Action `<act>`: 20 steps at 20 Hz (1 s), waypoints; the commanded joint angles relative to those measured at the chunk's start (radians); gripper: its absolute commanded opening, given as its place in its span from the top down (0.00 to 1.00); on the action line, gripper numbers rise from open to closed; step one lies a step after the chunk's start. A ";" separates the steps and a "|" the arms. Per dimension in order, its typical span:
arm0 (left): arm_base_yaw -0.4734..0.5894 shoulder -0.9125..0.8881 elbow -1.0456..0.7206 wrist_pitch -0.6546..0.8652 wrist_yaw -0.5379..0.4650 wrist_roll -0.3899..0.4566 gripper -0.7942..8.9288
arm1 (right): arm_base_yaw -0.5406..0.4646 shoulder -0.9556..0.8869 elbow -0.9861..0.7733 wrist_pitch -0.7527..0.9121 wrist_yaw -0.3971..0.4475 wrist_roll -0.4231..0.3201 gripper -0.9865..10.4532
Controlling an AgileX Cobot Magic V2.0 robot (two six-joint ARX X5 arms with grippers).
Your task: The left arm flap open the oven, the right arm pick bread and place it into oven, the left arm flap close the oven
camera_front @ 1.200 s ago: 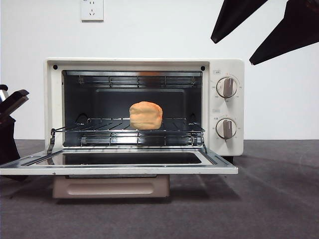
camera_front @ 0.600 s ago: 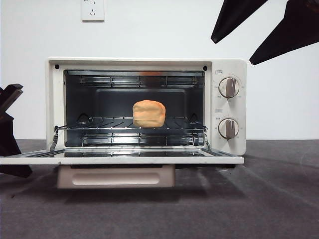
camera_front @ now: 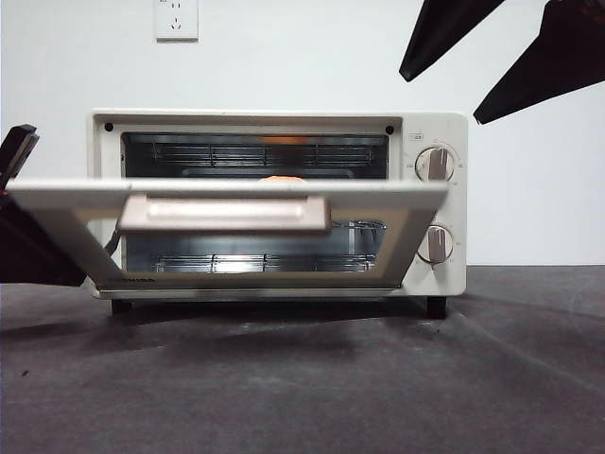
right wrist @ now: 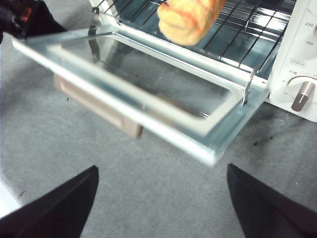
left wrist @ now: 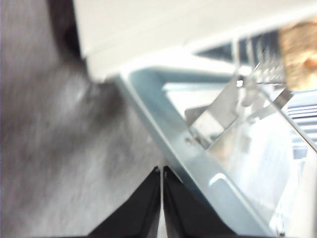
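1. Cream-white enamel identifies the oven [camera_front: 274, 203]; note that its door [camera_front: 227, 232] stands part-raised, roughly halfway between flat and shut, with the beige handle [camera_front: 224, 214] facing you.
2. Treat opening and loading as done: the bread [right wrist: 190, 17] lies on the wire rack [right wrist: 247, 34] inside. Only closing remains.
3. Locate the left gripper [left wrist: 162, 198] at the door's 9 o'clock edge, under its corner, jaws pressed together and holding nothing. Contact appears likely, but blur prevents confirmation.
4. Find the right gripper [right wrist: 161, 203] waiting high at 1 o'clock in the front view, jaws spread wide, empty.
5. The loaf's long axis probably runs front-to-back, one end toward the door opening.
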 commanded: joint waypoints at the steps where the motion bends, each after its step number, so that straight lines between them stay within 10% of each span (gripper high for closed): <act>1: 0.002 0.010 0.015 0.068 0.040 -0.042 0.90 | 0.011 0.003 0.009 0.006 0.001 0.016 0.55; 20: -0.014 -0.192 0.015 0.192 0.037 -0.143 0.90 | 0.011 0.003 0.009 0.007 0.001 0.027 0.55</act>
